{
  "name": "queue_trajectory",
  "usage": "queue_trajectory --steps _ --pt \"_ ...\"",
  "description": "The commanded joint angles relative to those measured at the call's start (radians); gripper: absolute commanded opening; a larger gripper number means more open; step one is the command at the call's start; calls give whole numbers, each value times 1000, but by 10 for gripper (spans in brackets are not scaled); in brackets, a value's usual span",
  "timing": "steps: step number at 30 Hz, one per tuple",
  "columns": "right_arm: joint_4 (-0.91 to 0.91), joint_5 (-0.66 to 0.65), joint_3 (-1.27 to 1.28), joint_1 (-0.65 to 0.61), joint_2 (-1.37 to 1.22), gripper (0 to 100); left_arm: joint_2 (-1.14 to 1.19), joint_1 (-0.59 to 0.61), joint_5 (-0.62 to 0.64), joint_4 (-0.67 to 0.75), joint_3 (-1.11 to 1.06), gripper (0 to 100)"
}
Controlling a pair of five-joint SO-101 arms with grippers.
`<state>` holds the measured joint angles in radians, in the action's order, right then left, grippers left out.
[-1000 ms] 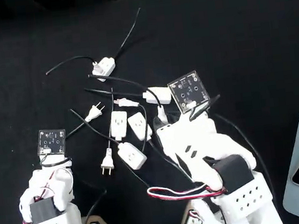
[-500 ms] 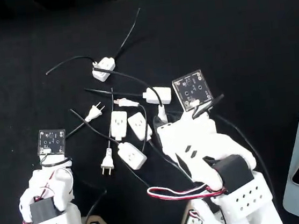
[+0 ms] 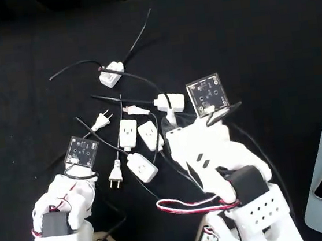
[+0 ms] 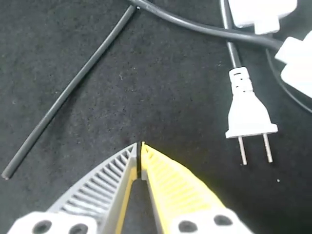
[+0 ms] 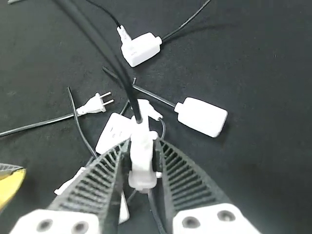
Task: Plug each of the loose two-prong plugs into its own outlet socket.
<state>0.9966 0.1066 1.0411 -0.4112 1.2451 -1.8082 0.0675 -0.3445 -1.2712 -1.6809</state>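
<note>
We see the right tool (image 5: 143, 146) clamped on a white plug (image 5: 140, 173), apparently just beside an outlet socket (image 5: 112, 132) on the black tabletop (image 5: 253, 58). The left tool (image 4: 140, 148), closed on nothing, hovers near a loose two-prong plug (image 4: 248, 114).

At the high view's centre an outlet socket (image 3: 127, 133) and a second socket (image 3: 150, 135) lie side by side, with a third socket (image 3: 142, 167) just below. A loose plug (image 3: 101, 122) lies to their upper left, another plug (image 3: 115, 177) left of the third socket. A held plug (image 5: 141, 161) sits in the right gripper (image 5: 142, 146), apparently just right of the pair.
</note>
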Motion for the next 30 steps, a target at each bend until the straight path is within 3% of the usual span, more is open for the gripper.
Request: queue_trajectory --steps 1,7,15,24,30 --pt "-75 11 10 -49 16 11 -9 -8 -6 34 90 30" --pt "-114 15 16 -127 16 11 -9 -13 -2 292 205 30" --pt "-92 52 25 -256 16 11 -9 -8 38 608 173 33" --pt "-95 52 42 -362 16 11 -9 73 311 677 177 137" --pt "-92 52 44 -411 16 11 -9 -67 416 672 177 252"
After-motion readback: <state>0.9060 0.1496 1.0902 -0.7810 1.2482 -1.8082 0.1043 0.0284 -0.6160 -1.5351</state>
